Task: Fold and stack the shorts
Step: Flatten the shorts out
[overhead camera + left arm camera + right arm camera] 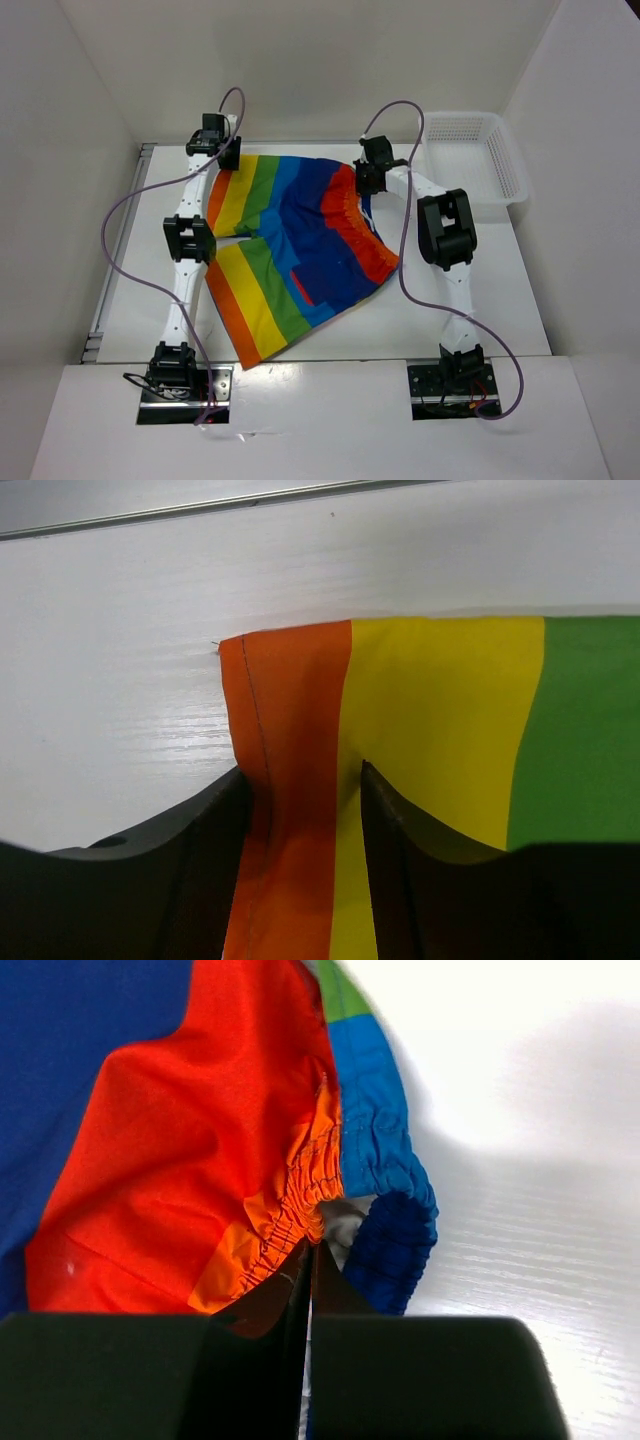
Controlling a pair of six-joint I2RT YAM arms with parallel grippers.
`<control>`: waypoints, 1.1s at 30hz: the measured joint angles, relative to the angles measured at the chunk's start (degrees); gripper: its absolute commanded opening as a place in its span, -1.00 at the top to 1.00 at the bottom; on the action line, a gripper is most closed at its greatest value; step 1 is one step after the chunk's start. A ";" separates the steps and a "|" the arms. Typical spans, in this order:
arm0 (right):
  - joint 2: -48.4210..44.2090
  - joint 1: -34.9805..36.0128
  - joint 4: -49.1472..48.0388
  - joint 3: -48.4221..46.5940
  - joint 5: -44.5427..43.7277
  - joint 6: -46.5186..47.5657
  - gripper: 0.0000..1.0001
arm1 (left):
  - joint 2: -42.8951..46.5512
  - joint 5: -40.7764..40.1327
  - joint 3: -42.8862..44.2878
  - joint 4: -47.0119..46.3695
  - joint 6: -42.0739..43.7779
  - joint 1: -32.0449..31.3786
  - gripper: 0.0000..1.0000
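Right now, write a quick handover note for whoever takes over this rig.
Left end effector: half open and closing on the shorts, around the orange leg hem corner at the table's far left.
Right end effector: shut on the shorts at the gathered waistband.
Shorts lie mostly spread on the table; white mesh basket sits far right.
Done: right grip. Left: fold, then stack.

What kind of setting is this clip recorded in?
Most likely a lab test cell, not a home: a bare white table boxed in by plain white walls, two arms bolted at its near edge, with only rainbow shorts and a white mesh basket on it.
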State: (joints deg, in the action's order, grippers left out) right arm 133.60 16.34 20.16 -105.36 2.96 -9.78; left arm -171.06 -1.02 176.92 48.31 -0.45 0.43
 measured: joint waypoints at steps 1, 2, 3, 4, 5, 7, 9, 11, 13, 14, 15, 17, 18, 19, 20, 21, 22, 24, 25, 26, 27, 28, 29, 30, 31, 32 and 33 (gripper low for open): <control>-0.11 -0.17 -0.02 0.15 -0.52 0.02 1.00 | -0.02 -0.37 0.00 -0.13 0.04 -0.17 -0.06; -0.44 -0.20 -0.17 0.74 -1.07 0.04 1.00 | -0.02 -0.70 0.00 -0.13 0.13 -0.31 -0.06; -0.98 -0.24 -0.24 1.55 -1.73 0.04 1.00 | -0.02 -0.98 0.02 -0.15 0.15 -0.33 -0.06; -1.66 -0.33 -0.24 2.43 -2.51 0.02 1.00 | -0.04 -1.11 0.02 -0.26 0.11 -0.33 -0.06; -2.40 -0.46 -0.28 3.43 -3.30 0.04 1.00 | -0.13 -1.31 0.09 -0.46 0.09 -0.31 -0.06; -3.98 -0.90 -0.42 5.35 -4.66 0.09 1.00 | -0.37 -1.84 0.55 -0.68 0.09 -0.28 -0.10; -5.14 -1.36 -0.48 6.56 -6.38 0.26 1.00 | -0.48 -2.29 0.66 -0.83 0.11 -0.24 -0.13; -5.92 -1.75 -0.46 7.39 -7.76 0.46 1.00 | -0.52 -2.64 0.79 -0.92 0.15 -0.17 -0.21; -6.32 -1.99 -0.46 7.61 -8.66 0.50 0.92 | -0.66 -2.78 1.18 -0.83 0.28 -0.09 -0.31; -6.43 -2.01 -0.46 7.61 -8.96 0.59 0.23 | -0.74 -2.73 1.33 -0.81 0.22 -0.02 -0.37; -6.56 -2.01 -0.44 7.63 -9.14 0.44 -0.19 | -0.74 -2.45 1.38 -0.79 0.28 0.00 -0.43; -6.91 -2.10 -0.35 7.63 -8.35 1.92 -0.78 | -0.74 -1.79 1.38 -0.79 0.39 0.04 -0.57; -7.19 -2.14 -0.22 7.63 -7.26 2.86 -0.83 | -0.72 -1.31 1.38 -0.79 0.35 0.07 -0.59; -7.61 -2.16 0.07 7.63 -5.64 3.93 -0.87 | -0.61 -0.70 1.38 -0.72 0.33 0.11 -0.69; -8.24 -2.25 0.39 7.63 -4.13 4.87 -0.90 | -0.31 -0.02 1.38 -0.31 0.37 0.20 -0.83; -9.09 -2.27 0.76 7.63 -2.54 5.77 -0.90 | 0.11 0.72 1.29 0.57 0.33 0.24 -0.86; -10.12 -2.27 0.98 7.78 -1.11 6.58 -0.90 | 0.92 1.51 1.18 1.49 0.35 0.22 -0.91; -13.22 -2.27 1.42 9.11 1.18 9.20 -0.90 | 3.85 3.13 0.81 3.82 0.42 0.15 -1.00; -14.95 -2.27 1.81 9.97 1.95 10.45 -0.90 | 5.95 3.98 0.79 5.07 0.39 0.13 -1.00; -17.14 -2.27 1.90 11.39 2.58 12.17 -0.90 | 8.20 4.74 0.68 6.25 0.31 0.13 -1.00; -19.65 -2.27 2.25 13.09 3.08 14.19 -0.90 | 11.43 5.60 0.61 8.07 0.31 0.13 -1.00; -22.21 -2.27 2.54 14.99 3.54 16.20 -0.90 | 14.78 6.38 0.61 9.53 0.31 0.13 -1.00; -24.87 -2.27 2.89 17.05 3.80 18.18 -0.90 | 18.51 7.72 0.61 11.43 0.28 0.11 -1.00; -27.10 -2.27 3.43 18.82 4.00 20.26 -0.90 | 21.94 9.14 0.63 13.60 0.28 0.11 -1.00; -29.81 -2.27 3.85 21.09 4.24 22.91 -0.90 | 26.34 10.47 0.17 15.87 0.31 -0.11 -1.00; -31.65 -2.27 4.57 22.64 4.52 24.94 -0.90 | 30.97 11.13 -1.92 17.03 0.31 -0.33 -1.00; -33.51 -2.27 5.49 24.22 4.72 27.76 -0.88 | 35.95 11.63 -5.53 17.53 0.24 -0.59 -1.00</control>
State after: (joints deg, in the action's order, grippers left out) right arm 100.09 14.06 25.65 -81.14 7.68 17.98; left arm -135.11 10.61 171.39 65.84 -0.21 -0.16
